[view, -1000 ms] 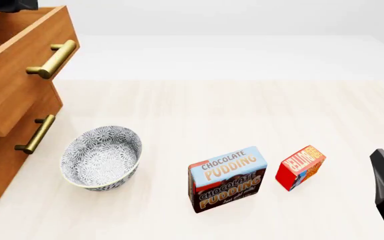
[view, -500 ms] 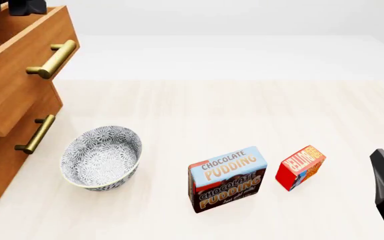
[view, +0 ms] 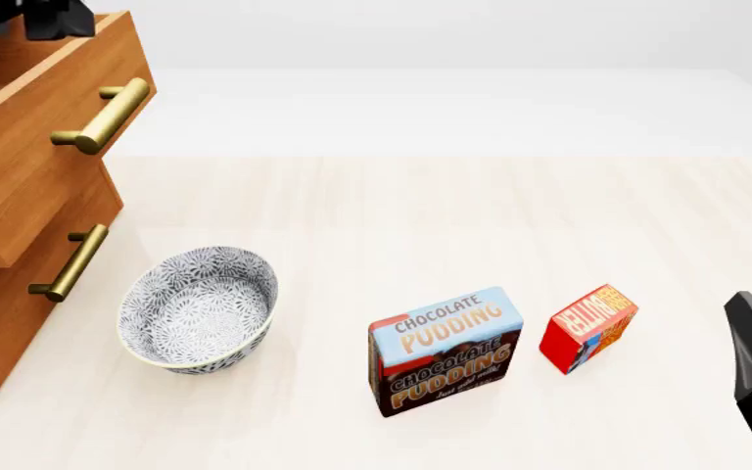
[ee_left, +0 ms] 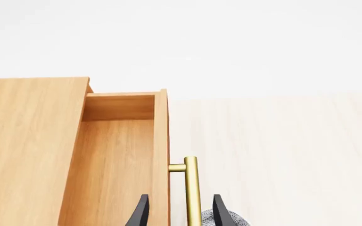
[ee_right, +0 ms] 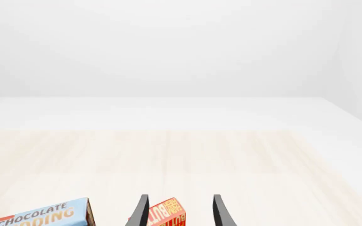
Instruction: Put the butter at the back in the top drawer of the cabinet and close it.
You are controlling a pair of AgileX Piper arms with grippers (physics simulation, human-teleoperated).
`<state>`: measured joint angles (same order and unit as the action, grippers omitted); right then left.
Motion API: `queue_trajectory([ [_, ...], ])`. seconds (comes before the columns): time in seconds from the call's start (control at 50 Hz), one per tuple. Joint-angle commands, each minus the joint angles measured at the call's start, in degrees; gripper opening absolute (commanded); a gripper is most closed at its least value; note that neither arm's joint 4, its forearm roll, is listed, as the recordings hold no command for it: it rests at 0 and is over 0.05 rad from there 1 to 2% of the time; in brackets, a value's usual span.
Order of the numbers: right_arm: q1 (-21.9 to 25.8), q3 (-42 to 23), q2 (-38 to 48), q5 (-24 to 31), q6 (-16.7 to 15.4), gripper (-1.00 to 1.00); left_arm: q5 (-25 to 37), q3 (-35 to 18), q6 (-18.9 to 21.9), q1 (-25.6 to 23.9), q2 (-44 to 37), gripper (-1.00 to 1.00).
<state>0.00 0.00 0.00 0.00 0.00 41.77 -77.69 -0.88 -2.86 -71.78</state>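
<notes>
The butter (view: 589,328), a small red and orange box, lies on the table at the front right, just right of the pudding box (view: 448,351). My right gripper (view: 750,328) hangs open a short way right of the butter. In the right wrist view the butter (ee_right: 166,214) shows low between the open right gripper's (ee_right: 181,213) fingers. The cabinet (view: 11,294) stands at the left, its top drawer (view: 50,147) pulled out. My left gripper (view: 55,18) hovers open above the drawer front; its wrist view shows the drawer's bare wooden inside (ee_left: 115,165) and brass handle (ee_left: 192,188).
A patterned grey bowl (view: 200,308) sits in front of the cabinet, below the open drawer. The lower drawer's handle (view: 70,262) sticks out toward the bowl. The pudding box stands between the bowl and the butter.
The left gripper has shifted slightly right and lower above the open drawer. The drawer, the boxes and the right arm have not moved.
</notes>
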Motion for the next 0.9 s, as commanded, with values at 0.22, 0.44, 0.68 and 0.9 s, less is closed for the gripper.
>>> queue_trajectory([
  [0.22, 0.0, 0.0, 0.0, 0.0, 0.0, 1.0, -1.25, 1.69, -0.16, 0.68, -0.13, 1.0],
  [0.44, 0.0, 0.0, 0.0, 0.0, 0.0, 1.0, -2.12, 2.71, -0.68, 0.82, -0.61, 1.0],
  [0.68, 0.0, 0.0, 0.0, 0.0, 0.0, 1.0, -3.25, 3.61, -0.93, 0.38, -1.47, 1.0],
  [0.9, 0.0, 0.0, 0.0, 0.0, 0.0, 1.0, -4.22, 4.67, -1.12, 0.4, -2.12, 1.0],
])
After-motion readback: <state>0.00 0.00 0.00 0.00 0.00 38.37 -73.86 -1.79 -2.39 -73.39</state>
